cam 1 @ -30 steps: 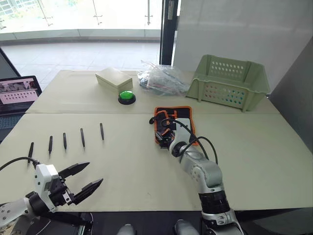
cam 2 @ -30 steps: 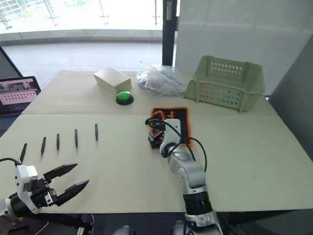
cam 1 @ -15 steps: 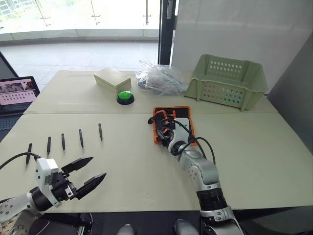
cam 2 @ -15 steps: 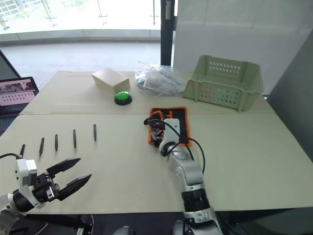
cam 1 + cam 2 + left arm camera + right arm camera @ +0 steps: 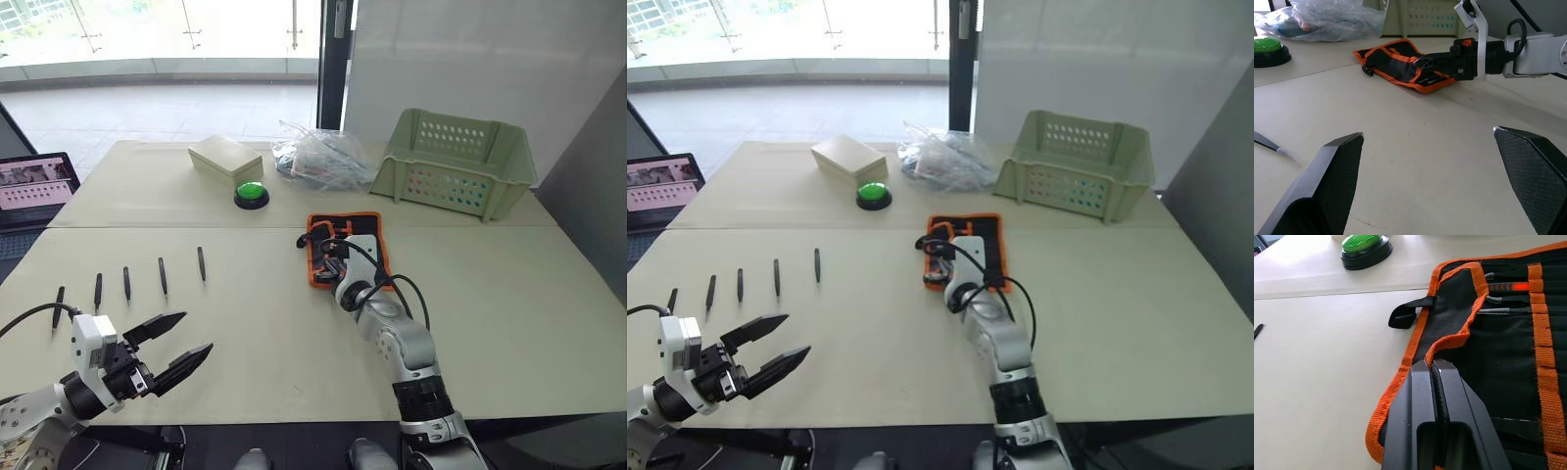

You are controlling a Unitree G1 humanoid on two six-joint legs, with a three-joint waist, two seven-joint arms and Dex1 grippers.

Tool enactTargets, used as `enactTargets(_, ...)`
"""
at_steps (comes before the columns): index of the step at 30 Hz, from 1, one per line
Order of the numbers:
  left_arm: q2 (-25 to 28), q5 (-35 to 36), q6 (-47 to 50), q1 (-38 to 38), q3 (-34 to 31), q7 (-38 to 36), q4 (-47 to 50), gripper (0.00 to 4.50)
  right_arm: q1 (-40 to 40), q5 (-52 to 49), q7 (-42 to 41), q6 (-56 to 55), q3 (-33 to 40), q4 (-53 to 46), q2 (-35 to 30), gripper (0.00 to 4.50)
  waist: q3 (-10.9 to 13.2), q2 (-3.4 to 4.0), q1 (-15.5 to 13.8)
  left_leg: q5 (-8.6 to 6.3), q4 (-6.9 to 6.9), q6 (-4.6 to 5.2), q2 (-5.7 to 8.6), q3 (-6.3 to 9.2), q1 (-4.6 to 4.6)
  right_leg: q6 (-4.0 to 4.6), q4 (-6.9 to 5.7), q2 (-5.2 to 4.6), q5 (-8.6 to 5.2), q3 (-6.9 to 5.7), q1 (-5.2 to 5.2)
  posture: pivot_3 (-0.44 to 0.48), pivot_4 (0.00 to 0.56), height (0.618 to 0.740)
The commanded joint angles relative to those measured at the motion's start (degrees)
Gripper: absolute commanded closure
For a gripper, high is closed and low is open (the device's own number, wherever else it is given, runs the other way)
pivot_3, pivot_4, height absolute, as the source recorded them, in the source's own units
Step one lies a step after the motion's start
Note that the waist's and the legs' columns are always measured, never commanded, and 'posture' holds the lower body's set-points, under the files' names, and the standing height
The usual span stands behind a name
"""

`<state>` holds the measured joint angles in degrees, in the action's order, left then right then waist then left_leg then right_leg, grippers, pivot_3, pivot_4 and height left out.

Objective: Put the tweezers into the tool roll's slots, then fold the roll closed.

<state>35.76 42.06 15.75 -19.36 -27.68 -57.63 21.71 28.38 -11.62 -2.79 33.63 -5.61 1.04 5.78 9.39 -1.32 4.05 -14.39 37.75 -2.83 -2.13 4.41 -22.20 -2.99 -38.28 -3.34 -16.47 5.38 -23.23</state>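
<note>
The tool roll lies open and flat mid-table, black with orange trim. My right gripper is at the roll's near left edge, shut on the orange-trimmed flap, which it pinches at the hem. The slots run across the inner face between orange strips, and some tools sit in the far ones. Several thin black tweezers lie in a row on the table to the left. My left gripper hovers open near the table's front left, with nothing between its fingers.
At the back of the table stand a green button, a beige box, a plastic bag and a green basket. A laptop sits at the far left edge.
My right gripper has closed from open onto the roll's flap edge. The left gripper has stayed open and shifted only slightly.
</note>
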Motion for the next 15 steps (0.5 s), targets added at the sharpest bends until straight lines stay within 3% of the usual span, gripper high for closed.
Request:
enactTargets(1, 0.6, 0.6, 1.0, -0.3, -0.6, 0.4, -0.1, 0.0, 0.3, 1.3, -5.4, -3.2, -3.3, -3.5, -3.0, 4.49, 0.0, 0.0, 0.0, 0.0, 0.0, 0.0, 0.0, 0.0, 0.0, 0.0, 0.0, 0.0, 0.0, 0.0, 0.0, 0.0, 0.15, 0.713)
enactTargets(10, 1.0, 0.6, 2.4, -0.9, -1.2, 0.1, -1.4, 0.0, -6.1, 3.1, -25.2, -9.0, -15.3, -16.6, -19.1, 4.49, 0.0, 0.0, -0.1, 0.0, -0.01, 0.0, 0.0, 0.0, -0.06, -0.01, 0.16, -0.02, 0.0, -0.01, 0.01, 0.0, 0.15, 0.713)
enactTargets(15, 1.2, -0.1, 2.2, 0.0, -0.6, 0.4, -2.4, 0.0, -10.4, 3.3, -34.6, -12.6, -18.0, -22.1, -28.1, 4.49, 0.0, -0.03, -0.1, 0.0, -0.01, 0.0, 0.0, 0.01, -0.06, -0.01, 0.19, -0.02, -0.01, -0.02, 0.03, 0.0, 0.15, 0.713)
